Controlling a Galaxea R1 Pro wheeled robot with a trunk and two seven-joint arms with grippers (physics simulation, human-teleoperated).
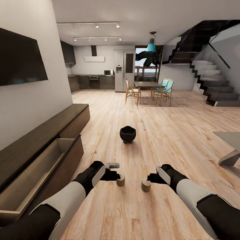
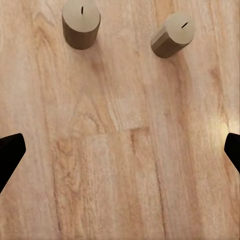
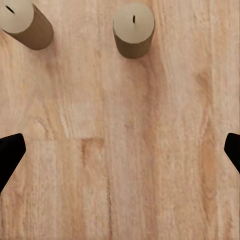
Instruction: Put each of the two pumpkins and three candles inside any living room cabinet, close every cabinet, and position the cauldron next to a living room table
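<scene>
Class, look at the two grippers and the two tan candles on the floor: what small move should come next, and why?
Probably lower the left gripper over the short tan cylindrical candle near it and close. Both grippers hang open above the pale wood floor with nothing held, the right gripper beside the second candle, and the dark-brown cabinet's drawer stands open.

We note a wall TV, dining set, fridge, teal lamp, staircase, wood floor.

Two candles, one cauldron, one open-drawered cabinet, and two tables.
</scene>
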